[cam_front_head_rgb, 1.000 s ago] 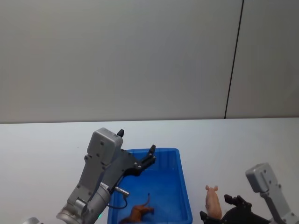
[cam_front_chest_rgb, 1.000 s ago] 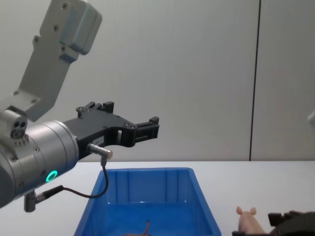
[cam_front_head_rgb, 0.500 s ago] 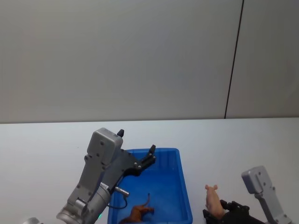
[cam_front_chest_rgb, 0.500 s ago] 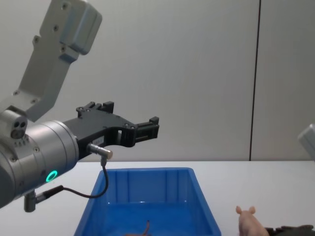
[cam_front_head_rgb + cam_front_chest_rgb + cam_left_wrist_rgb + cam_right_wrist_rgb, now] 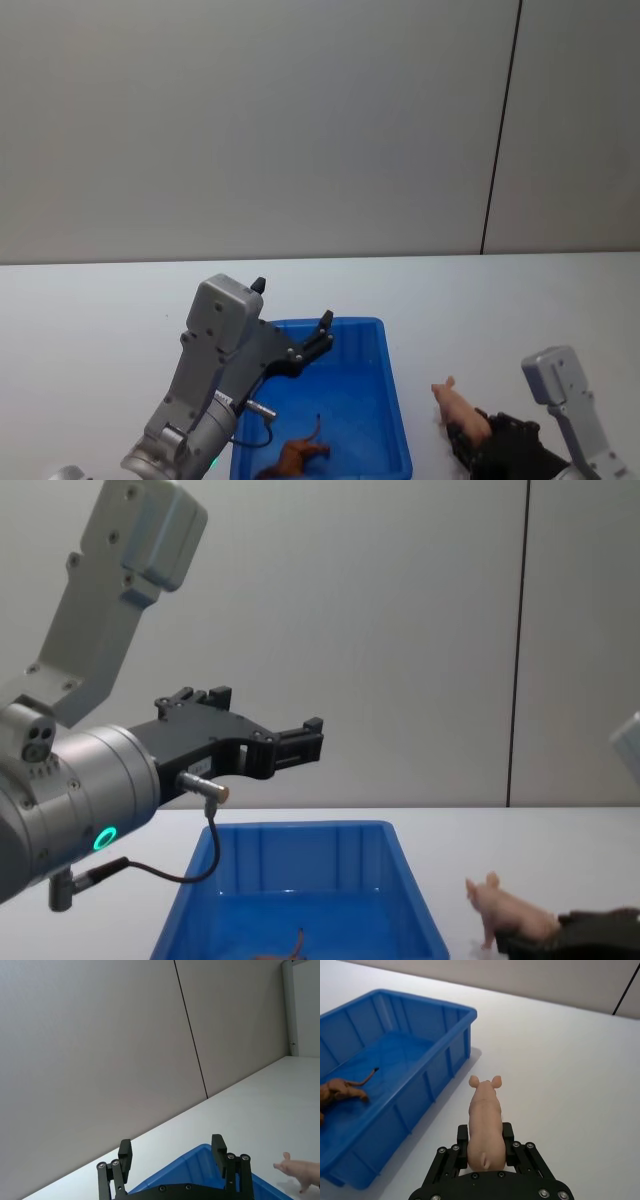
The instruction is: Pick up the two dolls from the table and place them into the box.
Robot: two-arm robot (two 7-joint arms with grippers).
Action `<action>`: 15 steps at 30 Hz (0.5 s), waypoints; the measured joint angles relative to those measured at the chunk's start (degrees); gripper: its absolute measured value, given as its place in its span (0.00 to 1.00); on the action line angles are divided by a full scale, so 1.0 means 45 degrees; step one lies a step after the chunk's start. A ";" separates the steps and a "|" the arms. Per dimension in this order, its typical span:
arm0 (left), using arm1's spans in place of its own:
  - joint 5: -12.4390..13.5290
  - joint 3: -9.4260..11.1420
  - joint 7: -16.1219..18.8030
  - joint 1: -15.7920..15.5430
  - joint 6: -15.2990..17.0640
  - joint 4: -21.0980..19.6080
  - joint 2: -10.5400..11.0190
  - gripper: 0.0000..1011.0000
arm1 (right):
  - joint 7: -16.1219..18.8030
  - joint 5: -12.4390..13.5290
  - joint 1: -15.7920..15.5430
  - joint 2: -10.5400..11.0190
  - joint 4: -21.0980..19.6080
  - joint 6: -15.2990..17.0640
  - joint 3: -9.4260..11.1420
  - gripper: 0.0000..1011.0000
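Note:
The pale pink pig doll (image 5: pixel 485 1110) is held between the fingers of my shut right gripper (image 5: pixel 485 1132), just right of the box. It shows tilted, snout toward the box, in the head view (image 5: pixel 453 407) and chest view (image 5: pixel 503 908). The reddish-brown lion doll (image 5: pixel 296 457) lies inside the blue box (image 5: pixel 384 352) near its front end (image 5: pixel 338 1091). My left gripper (image 5: pixel 326 332) hangs open and empty above the box's far end (image 5: pixel 315 738).
The white table (image 5: pixel 90 310) spreads around the box on all sides. A grey wall with a dark vertical seam (image 5: pixel 500 130) stands behind it. The box's rim (image 5: pixel 420 999) rises between the pig and the lion.
My right gripper has closed on the pig and raised it a little, tipping its snout toward the box. The left arm and the lion have not moved.

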 joint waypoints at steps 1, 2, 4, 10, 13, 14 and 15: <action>0.0000 0.0000 0.0000 0.0000 0.0000 0.0000 0.0000 0.99 | -0.0025 -0.0018 -0.0008 0.0000 -0.0041 -0.0034 0.0000 0.38; 0.0000 -0.0001 0.0000 0.0000 0.0000 0.0000 0.0000 0.99 | -0.0077 -0.0060 -0.0019 0.0004 -0.0100 -0.0110 0.0001 0.38; 0.0000 0.0000 0.0000 0.0000 0.0001 0.0001 0.0000 0.99 | -0.0141 -0.0132 -0.0030 0.0008 -0.0181 -0.0230 0.0000 0.38; 0.0000 -0.0001 -0.0001 0.0000 0.0000 0.0000 0.0000 0.99 | -0.0135 -0.0443 -0.0030 0.0035 -0.0772 -0.0727 0.0002 0.38; 0.0000 -0.0001 0.0000 0.0000 0.0000 0.0000 -0.0001 0.99 | -0.0019 -0.0500 0.0014 0.0034 -0.0944 -0.0821 0.0002 0.38; 0.0000 0.0000 0.0000 0.0000 0.0000 0.0000 0.0000 0.99 | 0.0115 -0.0540 0.0060 0.0026 -0.1076 -0.0880 -0.0001 0.38; 0.0000 0.0000 0.0000 0.0000 0.0000 0.0000 -0.0001 0.99 | 0.0188 -0.0555 0.0088 0.0019 -0.1135 -0.0900 -0.0005 0.38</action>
